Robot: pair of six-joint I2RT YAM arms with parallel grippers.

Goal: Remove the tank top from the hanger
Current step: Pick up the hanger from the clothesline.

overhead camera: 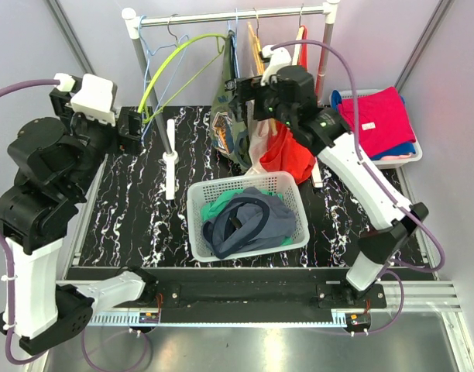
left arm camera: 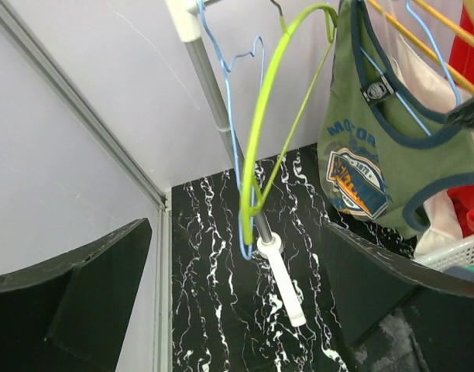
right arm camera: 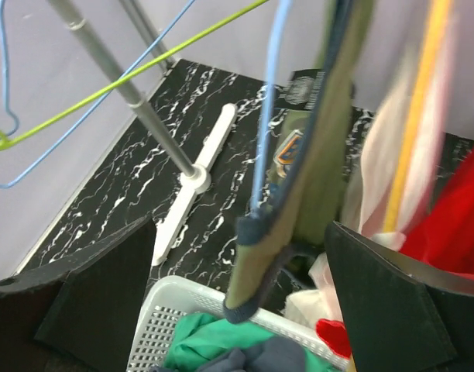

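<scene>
Olive-green jersey tank top (right arm camera: 299, 209), navy-trimmed (a printed badge on the chest), hangs limp on a thin blue wire hanger (right arm camera: 269, 116) between the wide-spread black fingers of the right gripper (right arm camera: 245, 298). The left gripper (left arm camera: 237, 302), jaws likewise apart, holds nothing; the tank top is up to its right.

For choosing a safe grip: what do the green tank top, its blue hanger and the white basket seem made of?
Green tank top: soft matte knit fabric; it drapes. Blue hanger: thin smooth wire, probably coated metal. White basket: likely rigid plastic, with moulded perforated walls.
</scene>
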